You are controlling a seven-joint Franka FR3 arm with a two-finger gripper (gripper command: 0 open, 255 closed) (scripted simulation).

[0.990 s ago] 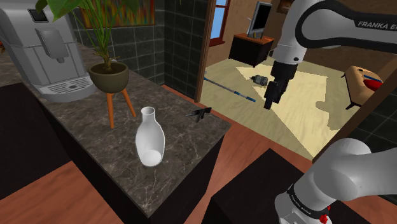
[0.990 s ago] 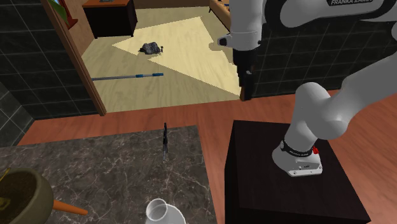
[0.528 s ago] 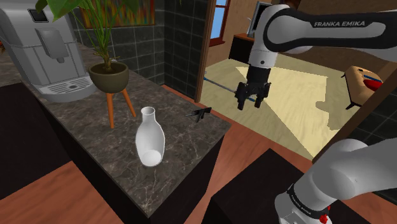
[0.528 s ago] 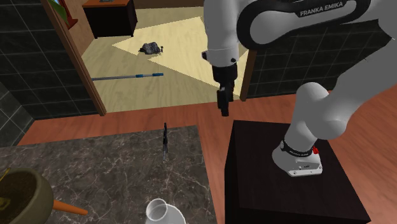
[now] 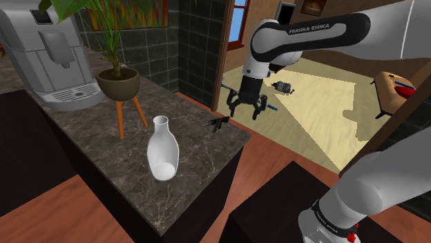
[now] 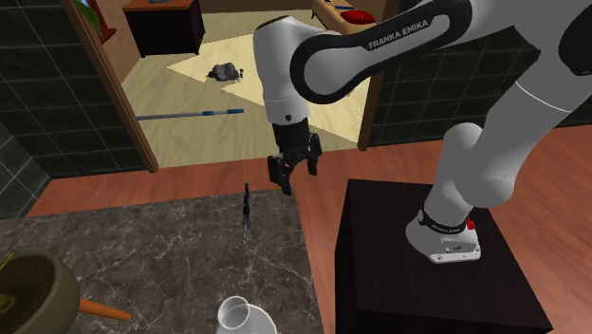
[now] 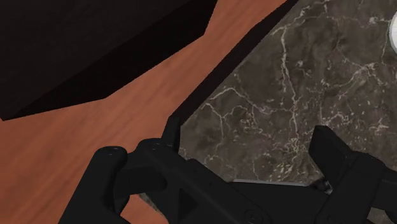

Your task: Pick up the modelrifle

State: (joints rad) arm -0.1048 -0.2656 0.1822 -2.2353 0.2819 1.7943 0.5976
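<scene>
The small black model rifle (image 5: 218, 123) (image 6: 247, 211) lies flat near a corner of the dark marble surface (image 5: 103, 162) (image 6: 142, 256). The black gripper (image 5: 248, 110) (image 6: 292, 175) hangs just beside and above it, over the surface's edge, fingers (image 7: 331, 149) spread apart, clasping nothing

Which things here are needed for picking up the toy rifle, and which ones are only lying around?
For the job: toy rifle, gripper.
Just lying about: white vase, potted plant, coffee machine, blue pole.
</scene>
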